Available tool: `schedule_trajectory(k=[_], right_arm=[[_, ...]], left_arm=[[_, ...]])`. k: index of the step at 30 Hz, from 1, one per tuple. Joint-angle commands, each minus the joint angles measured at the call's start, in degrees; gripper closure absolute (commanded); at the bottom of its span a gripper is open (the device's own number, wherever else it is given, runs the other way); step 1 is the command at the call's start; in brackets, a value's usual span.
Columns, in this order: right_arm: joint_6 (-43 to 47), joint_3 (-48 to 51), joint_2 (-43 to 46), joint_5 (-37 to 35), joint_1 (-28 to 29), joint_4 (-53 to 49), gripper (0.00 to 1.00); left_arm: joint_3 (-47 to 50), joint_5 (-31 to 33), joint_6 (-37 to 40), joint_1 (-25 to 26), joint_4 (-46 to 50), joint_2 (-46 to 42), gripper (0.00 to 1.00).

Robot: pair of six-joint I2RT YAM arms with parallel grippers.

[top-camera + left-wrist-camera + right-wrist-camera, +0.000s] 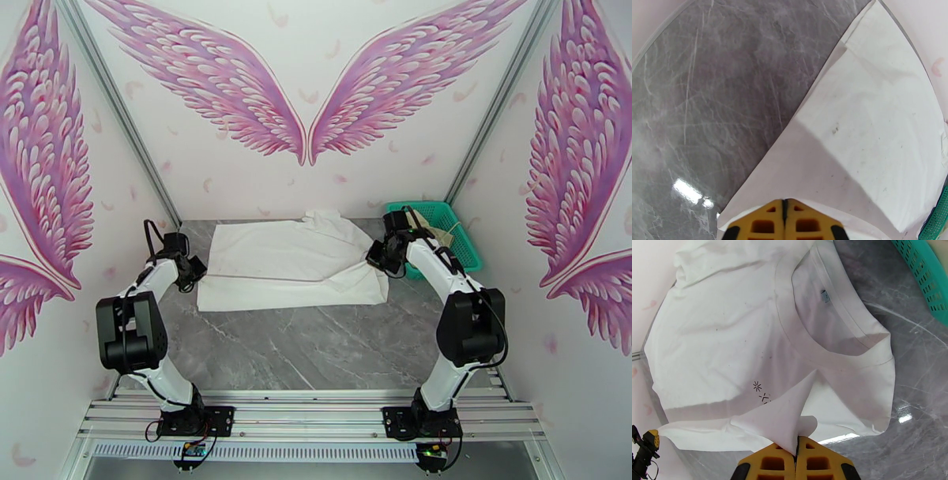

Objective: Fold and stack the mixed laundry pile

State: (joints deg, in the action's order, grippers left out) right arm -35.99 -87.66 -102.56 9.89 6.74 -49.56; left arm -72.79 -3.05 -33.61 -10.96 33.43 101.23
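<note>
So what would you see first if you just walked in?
Probably the huge pink wings painted on the back wall. Below them, a white shirt lies spread on the grey table, pinched at its left edge by the left gripper and on its right side by the right gripper. A teal basket sits at the far right.

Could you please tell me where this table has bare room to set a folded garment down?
Bare marble lies between the near edge of the white shirt and the arm bases. Farther back is crowded: the shirt, pinched by the left gripper and right gripper, and the green basket at far right.
</note>
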Motion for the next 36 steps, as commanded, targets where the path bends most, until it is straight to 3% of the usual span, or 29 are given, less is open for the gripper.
schedule_trajectory(k=[1, 16, 30, 36], right_arm=[[-0.4, -0.1, 1.1, 0.7, -0.6, 1.6, 1.0], [-0.5, -1.1, -2.0, 1.1, -1.0, 1.6, 1.0], [-3.3, 17.1, 22.1, 1.2, -0.9, 1.0, 1.0], [-3.7, 18.7, 22.4, -0.1, -0.9, 1.0, 1.0]], left_arm=[[-4.3, 0.7, 1.4, 0.2, 1.0, 1.7, 1.0], [-8.8, 0.0, 2.0, 0.6, 1.6, 7.1, 1.0], [-6.1, 0.0, 4.6, 1.4, 1.9, 1.2, 1.0], [-8.8, -0.3, 5.5, 1.5, 2.2, 3.5, 1.0]])
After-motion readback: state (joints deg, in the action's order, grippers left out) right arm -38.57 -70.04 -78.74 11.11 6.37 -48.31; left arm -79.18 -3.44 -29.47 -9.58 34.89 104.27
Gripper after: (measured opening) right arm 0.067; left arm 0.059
